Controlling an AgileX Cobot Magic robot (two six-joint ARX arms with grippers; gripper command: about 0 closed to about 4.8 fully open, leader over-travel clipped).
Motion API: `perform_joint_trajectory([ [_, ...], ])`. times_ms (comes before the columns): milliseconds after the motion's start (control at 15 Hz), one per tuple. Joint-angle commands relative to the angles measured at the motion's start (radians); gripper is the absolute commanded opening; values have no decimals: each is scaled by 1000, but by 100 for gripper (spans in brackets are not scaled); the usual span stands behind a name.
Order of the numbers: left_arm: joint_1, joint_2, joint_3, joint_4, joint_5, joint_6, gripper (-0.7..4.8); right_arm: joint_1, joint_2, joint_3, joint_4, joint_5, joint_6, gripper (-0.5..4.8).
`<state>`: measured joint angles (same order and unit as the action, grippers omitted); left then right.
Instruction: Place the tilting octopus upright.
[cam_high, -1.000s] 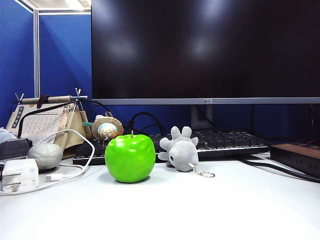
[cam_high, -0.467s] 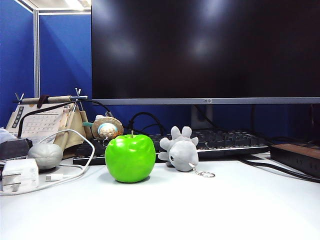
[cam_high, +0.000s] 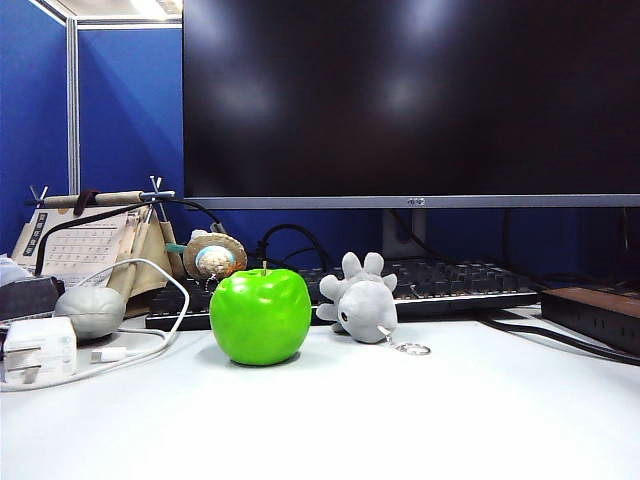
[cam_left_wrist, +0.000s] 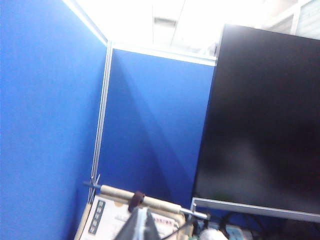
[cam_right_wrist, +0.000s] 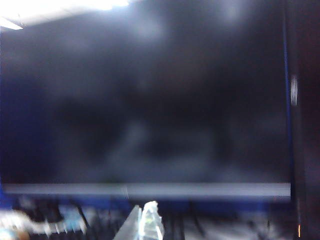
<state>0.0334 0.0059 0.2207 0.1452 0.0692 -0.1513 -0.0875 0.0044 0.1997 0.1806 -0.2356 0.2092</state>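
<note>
Now: plush octopus (cam_high: 361, 300) tipped | left gripper (cam_left_wrist: 143, 226), right gripper (cam_right_wrist: 146, 223) raised, jaws closed

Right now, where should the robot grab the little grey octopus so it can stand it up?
Probably around its round head, coming from above. The octopus lies tipped over, tentacles pointing up and back toward the keyboard, face toward the camera. The apple sits close on its left, so the right side is freer. The left gripper and right gripper are shut, away from it.

A light-grey octopus (cam_high: 360, 303) with a black eye sits beside a glossy green apple (cam_high: 260, 315). Behind stand a black monitor (cam_high: 410, 100) and blue partition walls (cam_high: 125, 100).
</note>
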Motion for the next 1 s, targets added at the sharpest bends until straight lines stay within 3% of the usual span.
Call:
perform_joint_trajectory([
  [67, 0, 8, 154, -99, 30, 9, 21, 0, 56, 188, -159, -36, 3, -6],
  [200, 0, 54, 254, -167, 65, 34, 21, 0, 167, 344, -291, -145, 3, -6],
  [400, 0, 211, 402, -392, 155, 72, 21, 1, 375, 529, -437, -317, 0, -6],
  [467, 0, 340, 480, -475, 264, 67, 21, 1, 484, 599, -486, -381, 1, -6],
  [600, 0, 516, 564, -486, 451, 60, 21, 2, 612, 655, -505, -484, 0, -5],
  [733, -12, 678, 632, -489, 575, 56, 21, 17, 732, 676, -504, -547, 0, -6],
  [800, -36, 749, 659, -489, 598, 55, 21, 51, 791, 677, -495, -551, -1, -5],
  [1000, -248, 953, 678, -452, 595, 47, 21, 266, 1032, 677, -466, -547, -60, -6],
])
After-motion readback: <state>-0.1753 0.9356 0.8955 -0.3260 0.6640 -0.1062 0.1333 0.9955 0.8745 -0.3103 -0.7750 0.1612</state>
